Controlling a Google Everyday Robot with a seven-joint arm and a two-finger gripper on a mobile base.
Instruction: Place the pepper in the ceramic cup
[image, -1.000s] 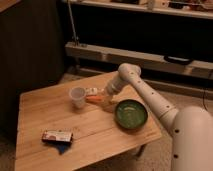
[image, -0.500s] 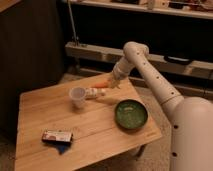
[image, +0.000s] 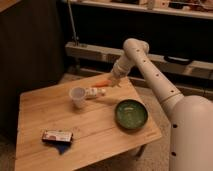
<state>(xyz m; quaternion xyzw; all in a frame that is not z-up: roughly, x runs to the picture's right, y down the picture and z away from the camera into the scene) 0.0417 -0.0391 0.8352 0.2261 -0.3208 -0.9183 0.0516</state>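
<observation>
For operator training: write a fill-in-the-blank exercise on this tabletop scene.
1. The gripper is shut on the orange ____, held above the far side of the table.
2. The ceramic cup stands upright, left of the wide ____ bowl.
3. The small white bottle lies on its ____ next to the cup.
Missing words: pepper; green; side.

Arm (image: 150, 75) bent downward, gripper (image: 112, 83) closed, hanging low at its end
</observation>
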